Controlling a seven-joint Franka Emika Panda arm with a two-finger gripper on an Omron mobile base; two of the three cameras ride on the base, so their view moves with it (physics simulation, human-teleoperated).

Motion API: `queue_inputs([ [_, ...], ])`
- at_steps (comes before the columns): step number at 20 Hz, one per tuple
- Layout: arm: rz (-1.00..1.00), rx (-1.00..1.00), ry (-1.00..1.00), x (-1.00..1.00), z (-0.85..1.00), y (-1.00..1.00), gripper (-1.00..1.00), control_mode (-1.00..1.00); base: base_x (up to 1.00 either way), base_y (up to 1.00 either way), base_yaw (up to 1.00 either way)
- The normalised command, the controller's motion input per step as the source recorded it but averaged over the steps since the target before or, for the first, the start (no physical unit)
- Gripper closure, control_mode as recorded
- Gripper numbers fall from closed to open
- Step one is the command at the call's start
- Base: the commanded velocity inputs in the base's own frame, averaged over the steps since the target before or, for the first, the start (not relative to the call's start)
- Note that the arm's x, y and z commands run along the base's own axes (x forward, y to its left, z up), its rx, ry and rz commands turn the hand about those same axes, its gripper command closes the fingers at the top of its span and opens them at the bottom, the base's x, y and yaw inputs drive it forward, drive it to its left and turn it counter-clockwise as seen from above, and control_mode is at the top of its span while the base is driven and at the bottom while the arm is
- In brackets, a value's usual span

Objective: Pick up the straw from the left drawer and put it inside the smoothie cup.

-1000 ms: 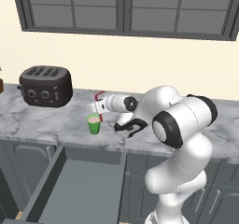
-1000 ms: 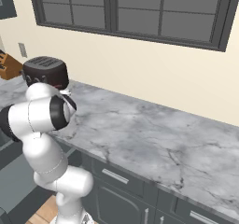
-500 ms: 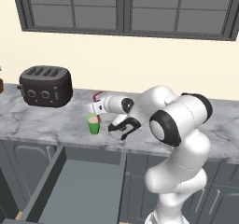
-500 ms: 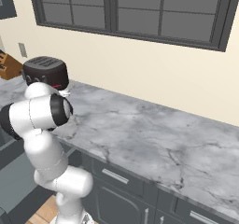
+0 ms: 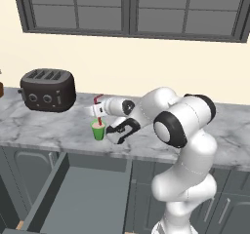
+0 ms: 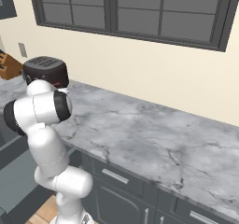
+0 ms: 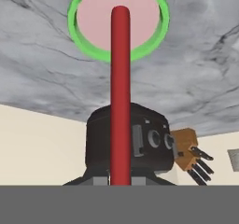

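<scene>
The green smoothie cup stands on the marble counter near its front edge, with pink smoothie at its top. My gripper hangs directly above it, shut on the red straw, which stands upright with its bent tip at the top. In the hand view the straw runs from between my fingers straight to the pink surface inside the green rim; its lower end sits at the cup's mouth. The left drawer is pulled open below the counter, its flat grey bottom bare.
A black toaster sits on the counter to the left of the cup and shows again in the right base view. A wooden knife block stands beyond it. The marble counter stretches away to the right.
The hand has shifted slightly left over the cup, bringing the straw's lower end to the cup's mouth. The cup and the drawer have stayed put.
</scene>
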Motion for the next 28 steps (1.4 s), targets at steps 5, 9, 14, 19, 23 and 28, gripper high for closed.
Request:
queue_inputs([
  [5, 0.0, 0.0, -0.09, 0.41, -0.23, 0.04, 1.0, -1.0, 0.0, 0.0, 0.0],
  [9, 0.0, 0.01, -0.1, 0.3, -0.35, 0.03, 1.0, -1.0, 0.0, 0.0, 0.0],
  [14, 0.0, 0.0, -0.07, 0.02, -0.35, 0.01, 1.0, -1.0, 0.0, 0.0, 0.0],
  [19, 0.0, 0.07, -0.05, -0.01, -0.03, 0.0, 1.0, -1.0, 0.0, 0.0, 0.0],
  [23, 0.0, 0.0, -0.02, -0.07, 0.05, 0.0, 1.0, -1.0, 0.0, 0.0, 0.0],
  [28, 0.0, 0.0, -0.01, -0.16, 0.12, 0.0, 1.0, -1.0, 0.0, 0.0, 0.0],
])
